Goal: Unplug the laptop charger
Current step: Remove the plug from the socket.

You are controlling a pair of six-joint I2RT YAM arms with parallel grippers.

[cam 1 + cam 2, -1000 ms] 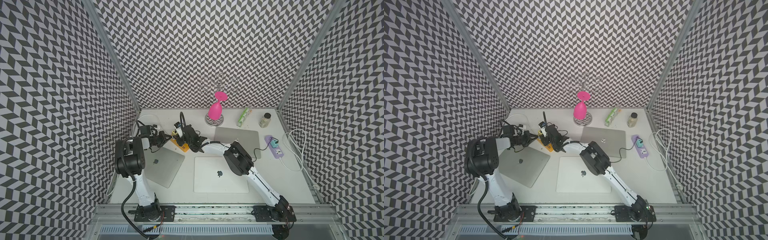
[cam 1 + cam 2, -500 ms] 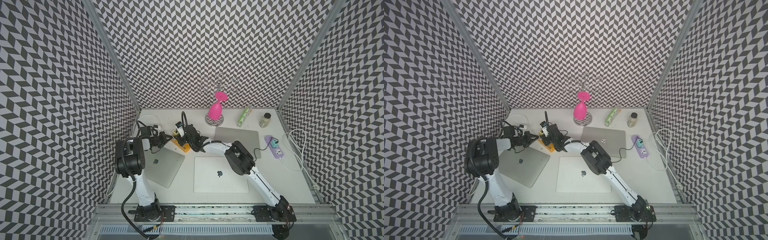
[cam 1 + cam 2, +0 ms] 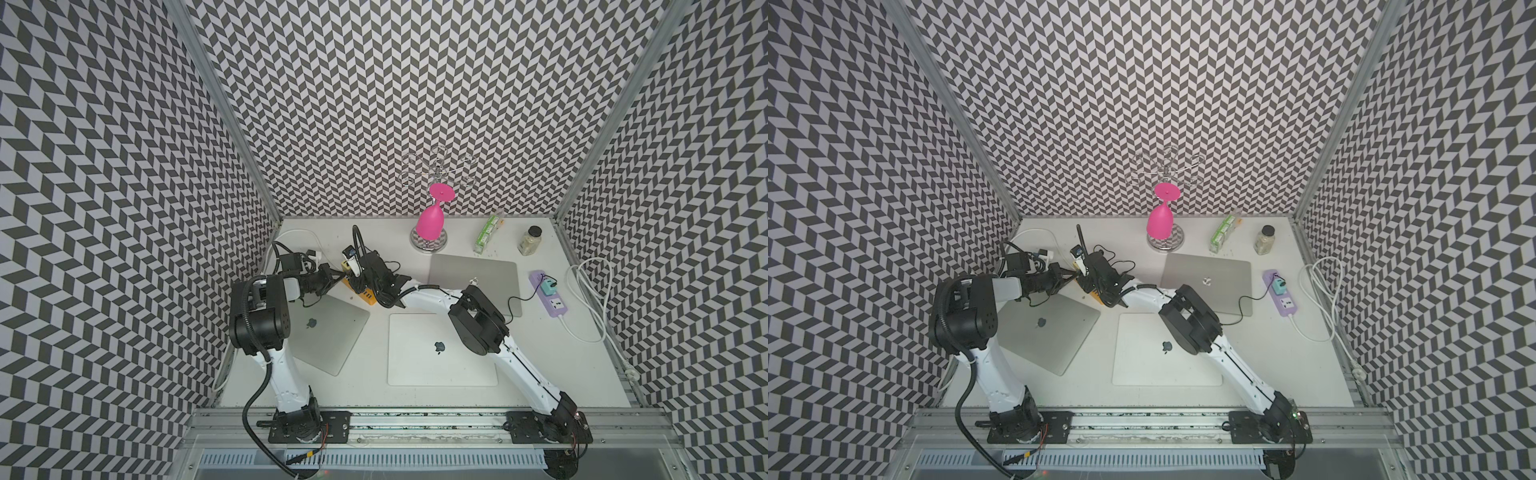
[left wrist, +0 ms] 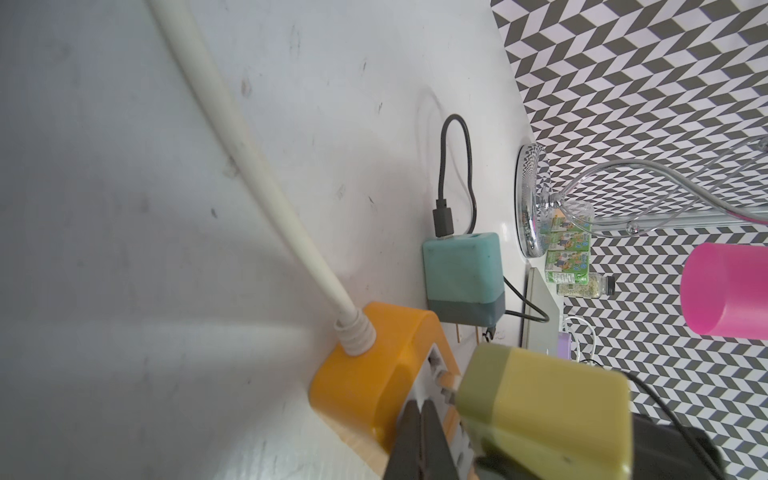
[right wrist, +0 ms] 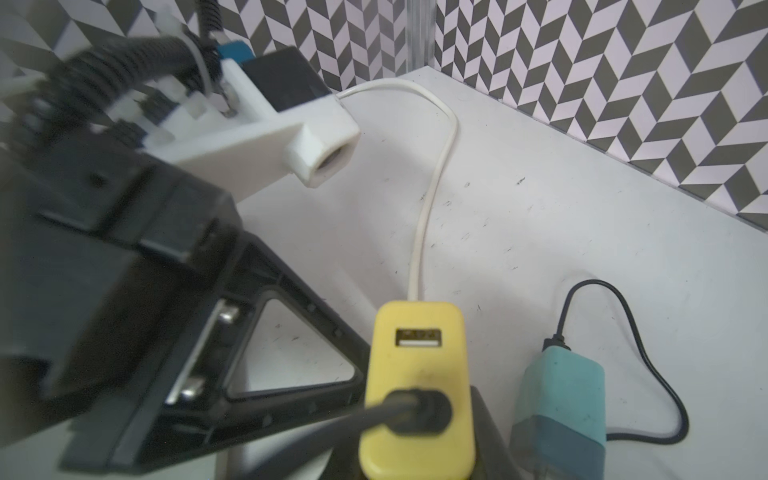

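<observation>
The yellow laptop charger (image 5: 415, 365) sits between the jaws of my right gripper (image 5: 417, 424), which is shut on it, with a black cable (image 5: 419, 411) plugged into its back. In the left wrist view the charger (image 4: 540, 407) stands a small gap off the white face of the orange power strip (image 4: 365, 374), and its prong (image 4: 446, 380) still reaches that face. My left gripper (image 4: 419, 409) is shut, its tips pressed on the strip's face beside the charger. Both top views show the two grippers meeting at the strip (image 3: 361, 296) (image 3: 1097, 297).
A teal charger (image 4: 461, 274) lies loose beside the strip, and the strip's white cord (image 4: 266, 174) runs toward the back left. Three shut laptops (image 3: 440, 353) cover the middle. At the back and right are a pink glass (image 3: 430, 224), a carton (image 3: 487, 235), a jar (image 3: 530, 241) and a purple strip (image 3: 550, 297).
</observation>
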